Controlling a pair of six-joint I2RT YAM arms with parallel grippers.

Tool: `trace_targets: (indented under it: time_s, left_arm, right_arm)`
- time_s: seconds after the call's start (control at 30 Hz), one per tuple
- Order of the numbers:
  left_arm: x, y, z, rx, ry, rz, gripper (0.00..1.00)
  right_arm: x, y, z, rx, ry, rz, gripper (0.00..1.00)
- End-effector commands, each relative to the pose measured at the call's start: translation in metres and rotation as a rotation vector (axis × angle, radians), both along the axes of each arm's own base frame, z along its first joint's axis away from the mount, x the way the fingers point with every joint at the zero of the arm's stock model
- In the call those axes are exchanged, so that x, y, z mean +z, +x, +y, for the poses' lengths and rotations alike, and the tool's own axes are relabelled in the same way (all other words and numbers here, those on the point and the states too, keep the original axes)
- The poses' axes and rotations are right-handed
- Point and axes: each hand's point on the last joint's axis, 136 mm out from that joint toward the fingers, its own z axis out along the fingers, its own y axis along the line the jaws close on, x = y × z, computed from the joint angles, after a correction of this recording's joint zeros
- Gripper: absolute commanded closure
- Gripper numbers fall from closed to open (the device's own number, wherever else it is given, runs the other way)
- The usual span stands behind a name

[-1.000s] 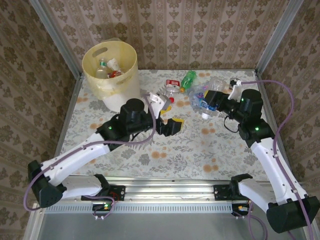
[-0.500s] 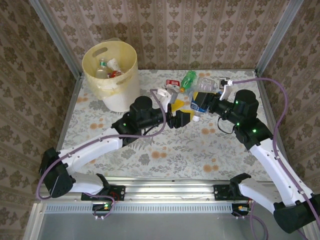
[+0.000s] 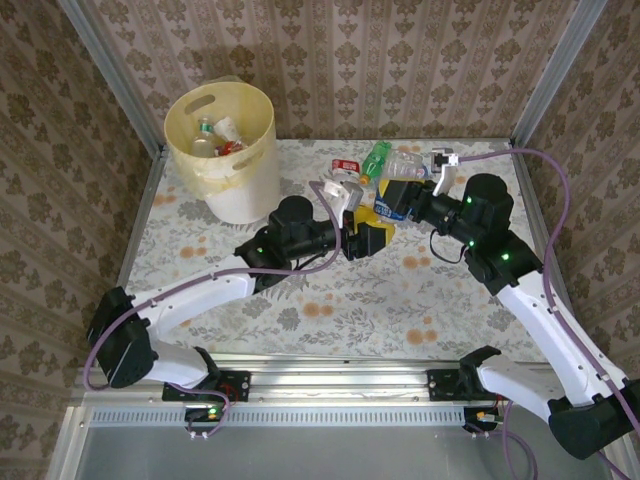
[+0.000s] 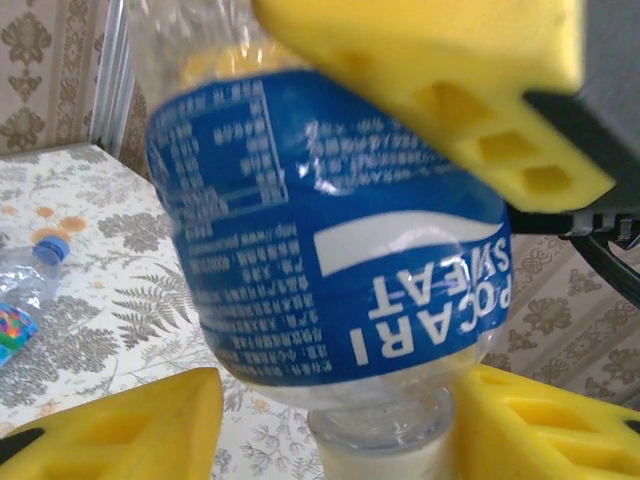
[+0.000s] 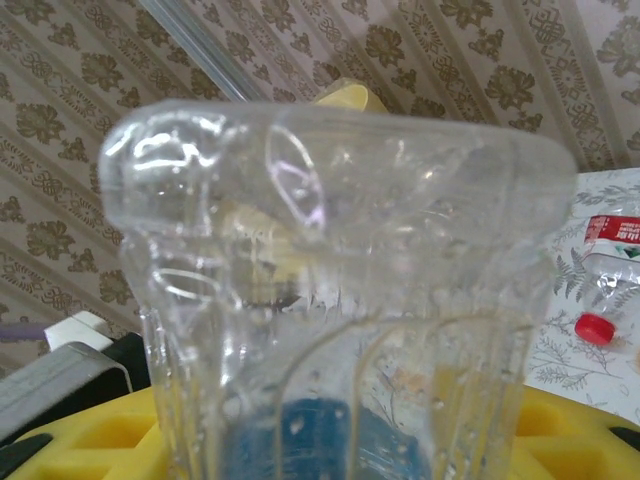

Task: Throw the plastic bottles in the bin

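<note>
Bin (image 3: pixel 240 190): far left corner of the table (image 3: pixel 400 290), with bottles (image 3: pixel 215 135) inside it.
Loose bottles (image 3: pixel 377 157): on the table's far edge, right of the bin.
Raised bottle (image 4: pixel 330 270): in front of the loose ones, between the left gripper (image 3: pixel 372 232) on its near-left and the right gripper (image 3: pixel 405 200) on its right.

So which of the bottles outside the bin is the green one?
The green bottle lying at the far edge of the table, next to the red-labelled bottle. Its whole body is tinted green; the others, like the blue-labelled bottle, are clear.
</note>
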Motion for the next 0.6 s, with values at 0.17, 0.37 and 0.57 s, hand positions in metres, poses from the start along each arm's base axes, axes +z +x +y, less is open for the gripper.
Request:
trace_targets:
  time_s: [0.17, 0.37, 0.57]
  left_arm:
    - [0.0004, -0.0058, -0.0052, -0.033, -0.034, 0.012, 0.53]
    - [0.0037, -0.0075, -0.0068, -0.047, -0.042, 0.007, 0.69]
    - [0.0034, -0.0075, -0.0074, -0.051, -0.041, 0.008, 0.78]
  right_arm:
    - [0.0213, 0.0033, 0.0006, -0.012, 0.003, -0.061, 0.46]
    - [0.0154, 0.005, 0.0003, -0.017, -0.01, -0.048, 0.46]
    - [0.0155, 0.0046, -0.0004, -0.02, -0.013, -0.05, 0.46]
